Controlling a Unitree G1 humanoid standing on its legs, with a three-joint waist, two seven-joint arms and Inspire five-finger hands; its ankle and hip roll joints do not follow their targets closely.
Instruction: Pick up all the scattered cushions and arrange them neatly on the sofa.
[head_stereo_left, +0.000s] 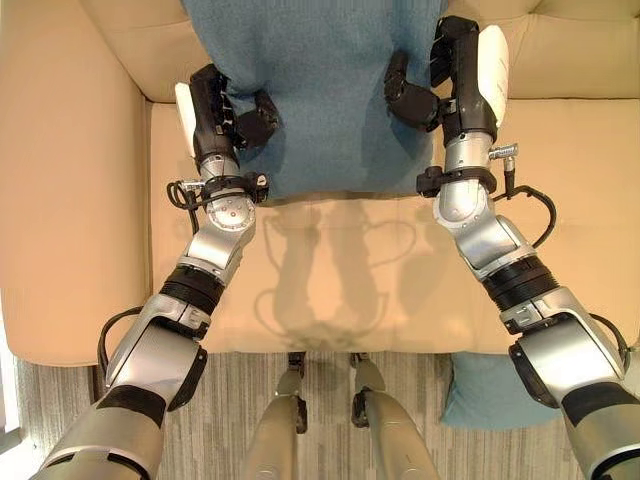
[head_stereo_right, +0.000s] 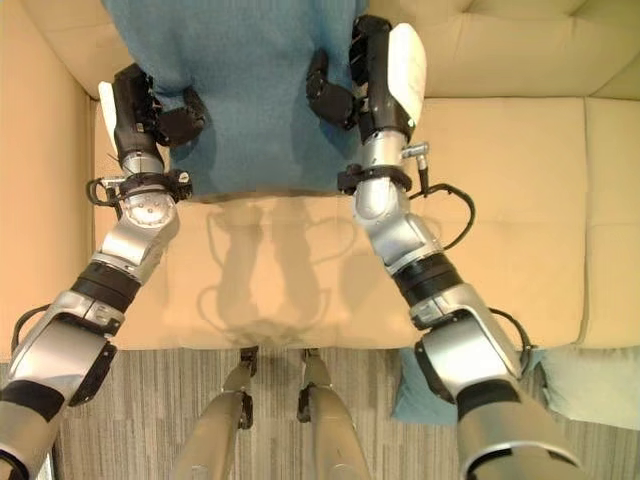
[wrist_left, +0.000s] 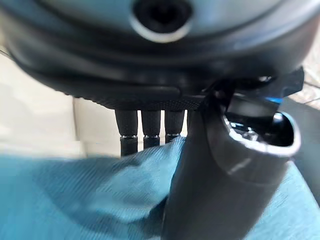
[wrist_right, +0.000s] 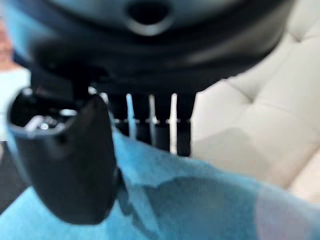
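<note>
Both hands pinch the blue cushion (head_stereo_left: 320, 90) by its side edges, left hand (head_stereo_left: 215, 115) and right hand (head_stereo_left: 455, 75), thumbs in front, holding it against the sofa (head_stereo_left: 560, 150) backrest. Seat open rightward. A second cushion (head_stereo_right: 590, 385) (pale) lies on the floor, beside a teal one (head_stereo_left: 485, 390).

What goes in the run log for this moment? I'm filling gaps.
blue cushion against sofa back | left hand, right hand pinch it | another cushion on floor

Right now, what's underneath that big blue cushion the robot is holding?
The blue cushion, gripped by the left hand and right hand, lies over the tan sofa: seat below, backrest behind. Whatever lies directly beneath it is covered.
</note>
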